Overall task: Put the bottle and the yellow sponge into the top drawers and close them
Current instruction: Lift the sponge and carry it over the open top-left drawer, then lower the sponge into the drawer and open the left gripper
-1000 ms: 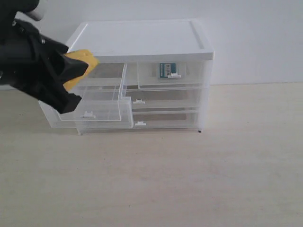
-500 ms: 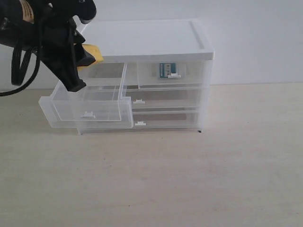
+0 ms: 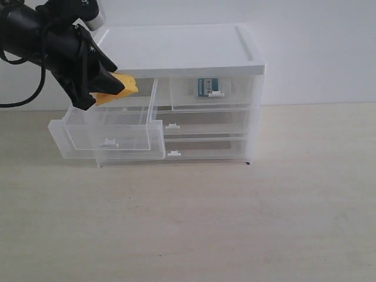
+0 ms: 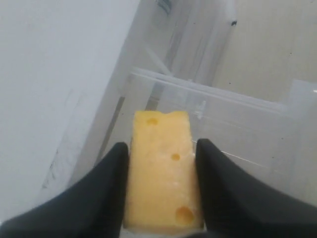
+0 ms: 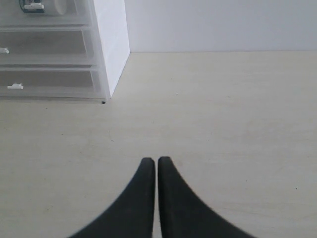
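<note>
Left tool [image 4: 162, 146] is clenched on the yellow sponge [image 3: 126, 87], long axis running out past its tips, directly above the pulled-out left top drawer [image 3: 126, 138]. The bottle [image 3: 205, 87] lies inside the closed right top drawer [image 3: 238, 97]. The right tool [image 5: 156, 166], pinched together and empty, is far off over the tabletop [image 5: 223, 124].

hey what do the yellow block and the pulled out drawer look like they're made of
The yellow sponge looks like matte foam, probably soft: round pores pit its face. The open top drawer looks like clear, glossy hard plastic: its walls are see-through. Its white clip handle is opaque, probably plastic too.
</note>
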Controlling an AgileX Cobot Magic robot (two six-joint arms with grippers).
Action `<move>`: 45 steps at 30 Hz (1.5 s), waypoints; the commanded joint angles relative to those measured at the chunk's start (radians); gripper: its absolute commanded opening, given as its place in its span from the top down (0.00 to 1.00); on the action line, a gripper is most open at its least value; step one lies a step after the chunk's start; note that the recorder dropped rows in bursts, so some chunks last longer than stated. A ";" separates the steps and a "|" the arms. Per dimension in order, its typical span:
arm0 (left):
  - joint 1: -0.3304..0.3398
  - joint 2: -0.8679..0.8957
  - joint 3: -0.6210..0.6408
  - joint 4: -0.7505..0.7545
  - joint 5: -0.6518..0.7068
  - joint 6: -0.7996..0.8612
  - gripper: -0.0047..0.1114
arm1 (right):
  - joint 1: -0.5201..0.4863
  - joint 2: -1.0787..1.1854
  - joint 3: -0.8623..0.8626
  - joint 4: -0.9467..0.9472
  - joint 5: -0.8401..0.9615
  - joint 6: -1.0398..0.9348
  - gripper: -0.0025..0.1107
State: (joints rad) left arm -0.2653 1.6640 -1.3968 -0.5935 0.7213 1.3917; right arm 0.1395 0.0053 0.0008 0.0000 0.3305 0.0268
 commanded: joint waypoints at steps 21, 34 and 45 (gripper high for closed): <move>0.070 0.148 -0.102 -0.101 0.049 -0.194 0.92 | -0.001 -0.005 -0.001 -0.007 -0.009 -0.005 0.98; 0.070 0.148 -0.102 -0.084 -0.016 -0.380 0.92 | -0.001 -0.005 -0.001 -0.007 -0.009 -0.005 0.98; 0.070 0.181 -0.102 -0.045 -0.043 -0.488 0.90 | -0.001 -0.005 -0.001 -0.007 -0.009 -0.005 0.98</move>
State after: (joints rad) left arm -0.1980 1.8475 -1.4870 -0.6341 0.7113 0.9133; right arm 0.1395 0.0053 0.0008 0.0000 0.3305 0.0268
